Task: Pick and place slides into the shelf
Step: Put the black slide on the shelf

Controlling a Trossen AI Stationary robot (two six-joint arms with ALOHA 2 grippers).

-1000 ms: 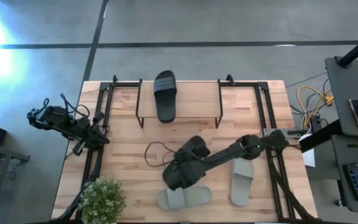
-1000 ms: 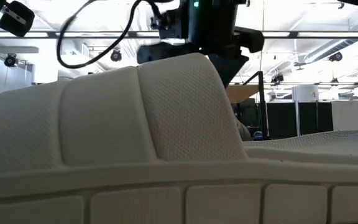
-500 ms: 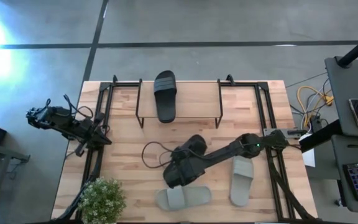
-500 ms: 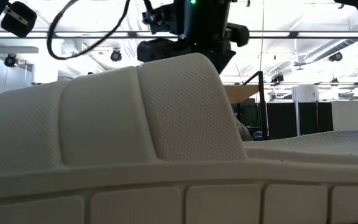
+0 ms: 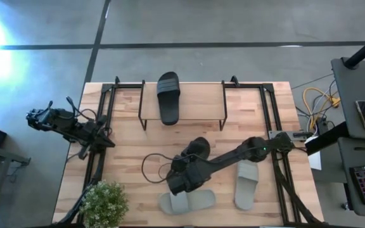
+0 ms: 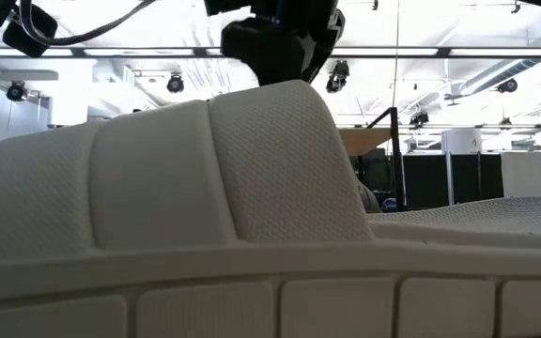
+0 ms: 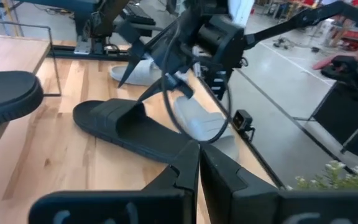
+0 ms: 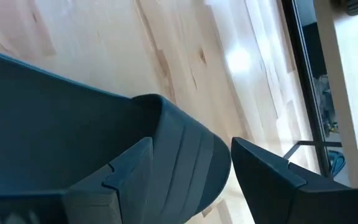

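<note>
One black slide [image 5: 196,149] lies flat on its sole on the table, also seen in the left wrist view [image 7: 129,127]. A second black slide [image 5: 168,97] rests on the shelf's [image 5: 201,102] wood top. Two pale slides [image 5: 185,201] [image 5: 246,183] lie near the table's near edge. One of them fills the low view [image 6: 205,188]. My right gripper [image 8: 191,171] is open over the table's black slide, a finger on either side of its rounded end. My left gripper [image 7: 199,168] is shut and waits at the table's left edge [image 5: 103,140]. My right gripper has the black slide's rounded end [image 8: 194,155] between its open fingers, coming at it from above. I cannot tell whether a finger touches it. The slide lies flat on the table.
A potted plant [image 5: 103,202] stands at the near left corner. A black cable loop [image 5: 154,168] hangs beside my right gripper. Black frame rails [image 5: 268,107] run along both sides of the table. Bare wood lies between the shelf and the black slide.
My right gripper has risen a little over the black slide, and its cable loop has swung toward the left. The slide has stayed where it was.
</note>
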